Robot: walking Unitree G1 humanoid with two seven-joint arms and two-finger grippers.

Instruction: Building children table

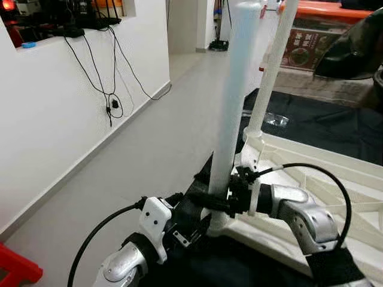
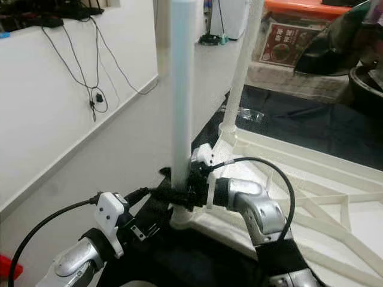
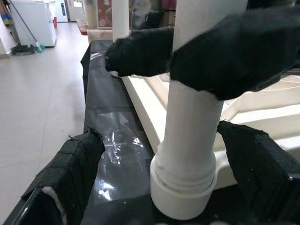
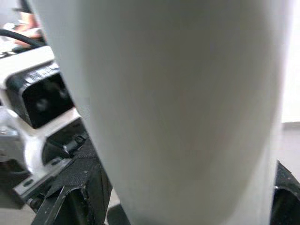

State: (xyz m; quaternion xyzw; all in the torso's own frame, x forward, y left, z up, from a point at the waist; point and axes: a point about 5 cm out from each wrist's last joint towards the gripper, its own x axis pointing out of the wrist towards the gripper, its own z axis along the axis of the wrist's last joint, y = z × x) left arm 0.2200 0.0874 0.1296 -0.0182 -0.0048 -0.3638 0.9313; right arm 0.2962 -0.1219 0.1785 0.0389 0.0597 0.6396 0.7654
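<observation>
A white table top [image 1: 335, 179] lies upside down on a black mat [image 1: 323, 125]. Two white legs stand upright in its corners: a near leg [image 1: 239, 89] and a far leg [image 1: 272, 66]. My right gripper [image 1: 218, 203] is shut around the near leg, low down and just above its socket [image 3: 183, 197]. My left gripper [image 3: 168, 168] is open at the base of the same leg, with one finger on each side of the socket and below the right gripper's fingers [image 3: 140, 51]. In the right wrist view the leg [image 4: 178, 108] is very close.
A white wall [image 1: 54, 113] with hanging cables [image 1: 111, 101] runs along the left, with bare grey floor [image 1: 149, 149] beside it. A red object [image 1: 18, 269] sits at the lower left. A box with an orange lid [image 1: 323, 36] and a dark object [image 1: 359, 48] stand behind the mat.
</observation>
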